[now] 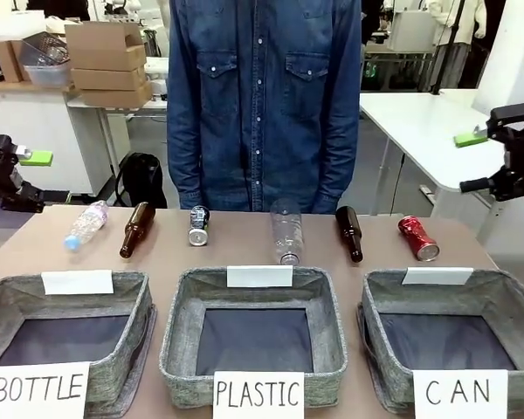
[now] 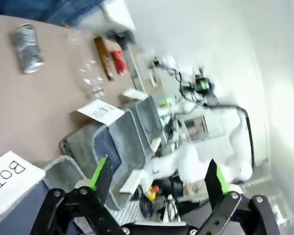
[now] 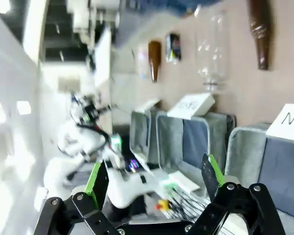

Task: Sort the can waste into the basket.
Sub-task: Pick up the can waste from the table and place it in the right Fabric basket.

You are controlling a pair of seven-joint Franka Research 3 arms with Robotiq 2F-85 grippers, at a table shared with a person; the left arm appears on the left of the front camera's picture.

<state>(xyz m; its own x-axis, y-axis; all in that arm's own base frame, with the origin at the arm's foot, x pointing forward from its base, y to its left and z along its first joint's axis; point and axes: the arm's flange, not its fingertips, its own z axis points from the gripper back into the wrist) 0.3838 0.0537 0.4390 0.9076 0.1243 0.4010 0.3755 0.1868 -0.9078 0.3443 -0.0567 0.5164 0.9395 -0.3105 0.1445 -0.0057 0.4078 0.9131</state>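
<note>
worktop [image 1: 166,255] brown | red can [image 1: 417,237] lying at 12 o'clock of CAN basket [image 1: 515,301], apart from it | dark can [image 1: 198,225] at 11 o'clock of PLASTIC basket [image 1: 179,327] | my left fingers [image 2: 101,175] spread, empty | my right fingers [image 3: 210,174] spread, empty | room: cardboard boxes [image 1: 109,57] 10 o'clock, white table [image 1: 419,122] 2 o'clock

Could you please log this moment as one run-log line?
phase: before pickup | left gripper: open, empty | right gripper: open, empty | red can, dark can: on table | CAN basket: holds no cans

Brown surface [image 1: 244,249] in front. Behind it, left: stacked cardboard boxes [image 1: 109,59], white cabinet [image 1: 61,131], black bag [image 1: 144,179] on the floor. Behind it, right: white table [image 1: 419,118]. Bright, even light.
</note>
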